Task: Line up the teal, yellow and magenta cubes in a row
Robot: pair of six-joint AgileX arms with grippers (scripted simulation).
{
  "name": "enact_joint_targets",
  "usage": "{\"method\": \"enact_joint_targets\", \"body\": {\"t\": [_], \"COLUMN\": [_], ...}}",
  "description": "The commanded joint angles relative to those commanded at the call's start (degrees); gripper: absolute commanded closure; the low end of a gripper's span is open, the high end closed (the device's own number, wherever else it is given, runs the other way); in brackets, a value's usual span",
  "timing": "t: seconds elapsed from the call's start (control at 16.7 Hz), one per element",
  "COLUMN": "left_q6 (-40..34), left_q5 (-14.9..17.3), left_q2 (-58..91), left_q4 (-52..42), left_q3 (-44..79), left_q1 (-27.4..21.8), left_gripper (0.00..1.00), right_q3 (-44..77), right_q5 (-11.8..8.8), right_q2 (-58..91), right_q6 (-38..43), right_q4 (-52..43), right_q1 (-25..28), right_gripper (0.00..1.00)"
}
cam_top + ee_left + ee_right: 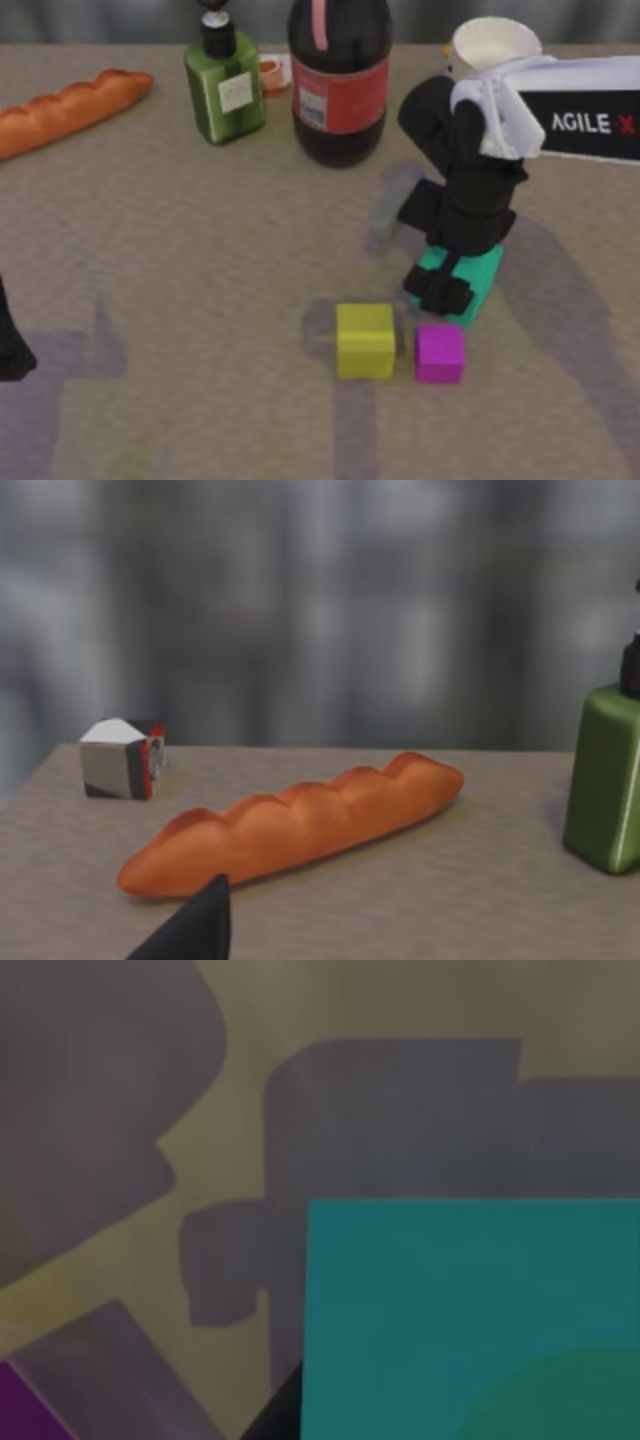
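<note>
The teal cube (482, 276) sits on the table (200, 300) a little behind and to the right of the magenta cube (440, 353), and the right gripper (440, 288) is down on it, covering its near left part; from above the black fingers seem to hold its sides, but I cannot tell with certainty if the jaws are clamped on it or only around it. The right wrist view shows the teal face very close, with a corner of the magenta cube at the edge. The yellow cube (365, 340) lies just beside the magenta one, on its left, with a small gap, so these two already make a short row. I think the main risk is at the placing: the teal cube must go very near the magenta cube, and a finger or an edge of the cube could push the magenta one and break the line. A weak or off-centre hold could also let the cube turn or slip. At the back stand a cola bottle (338, 80) with dark liquid inside, a green soap bottle (224, 88) and a white cup (495, 45), whose contents I cannot see. A baguette (70, 108) lies at the far left. The left gripper (12, 350) is parked at the left edge; its jaws are not visible enough to judge.
</note>
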Motion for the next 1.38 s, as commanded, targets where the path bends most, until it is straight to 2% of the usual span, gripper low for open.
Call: {"method": "enact_joint_targets", "body": {"t": [0.3, 0.72, 1.02, 1.2, 1.38], "left_q6": [0.0, 0.0, 0.0, 0.0, 0.0], "left_q5": [0.0, 0.0, 0.0, 0.0, 0.0], "left_q2": [0.0, 0.0, 0.0, 0.0, 0.0], "left_q4": [0.0, 0.0, 0.0, 0.0, 0.0], "left_q3": [0.0, 0.0, 0.0, 0.0, 0.0], "left_q1": [0.0, 0.0, 0.0, 0.0, 0.0], "left_gripper": [0.00, 0.00, 0.00, 0.00, 0.00], "right_q3": [0.9, 8.4, 8.6, 12.6, 21.9], "right_q5": [-0.1, -0.2, -0.2, -0.2, -0.1], "right_q2": [-0.9, -5.3, -5.2, -2.5, 2.7], "right_q6": [0.2, 0.1, 0.1, -0.5, -1.5], "right_q4": [-1.3, -13.5, -13.8, -16.1, -20.8], "right_q1": [-0.1, 0.4, 0.2, 2.8, 7.7], "right_gripper": [1.00, 1.00, 1.00, 1.00, 1.00]}}
